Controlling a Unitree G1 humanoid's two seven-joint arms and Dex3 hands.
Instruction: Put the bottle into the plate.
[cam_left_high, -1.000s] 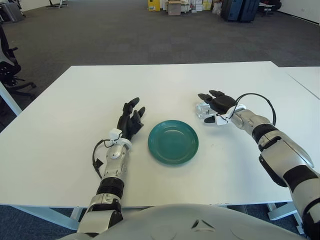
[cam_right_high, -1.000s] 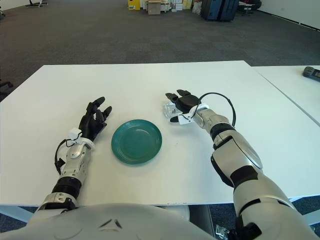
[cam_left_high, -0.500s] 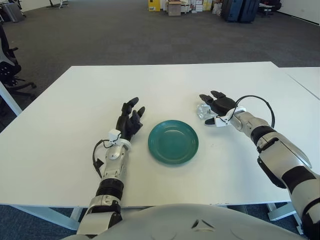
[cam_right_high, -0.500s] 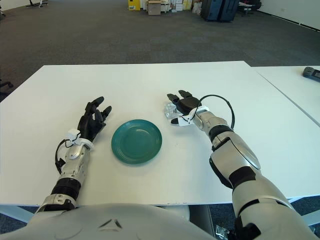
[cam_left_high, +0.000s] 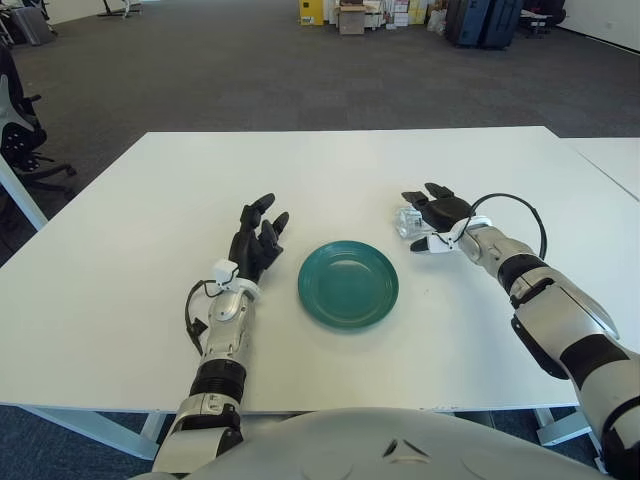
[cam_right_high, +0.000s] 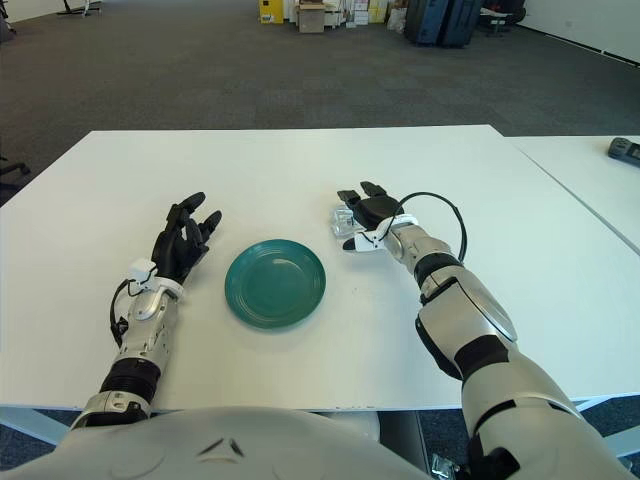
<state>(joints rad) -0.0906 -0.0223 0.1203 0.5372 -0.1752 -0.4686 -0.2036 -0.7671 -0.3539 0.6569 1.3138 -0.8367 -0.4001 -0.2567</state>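
On the white surface in front of you, the small clear plastic bottle lies on its side, just to the right of the teal plate and a little farther back. Your right hand is at the bottle, its dark fingers curved over the top with the thumb below, so it seems to cup the bottle; you cannot tell from either view whether the grip is firmly closed or not. Reaching around it from the right like this makes sense, since the bottle lies on that arm's side, and a grip around it lets you lift it clear of the plate's rim.

Your left hand shows just to the left of the plate, palm turned inward, fingers partly bent and loose, grasping nothing. It is out of the right arm's path, which probably explains why it sits there.

The plate holds nothing yet; its glazed bowl is bare. The bottle is not in it, so the carry across to the left is the step ahead, and a short one.
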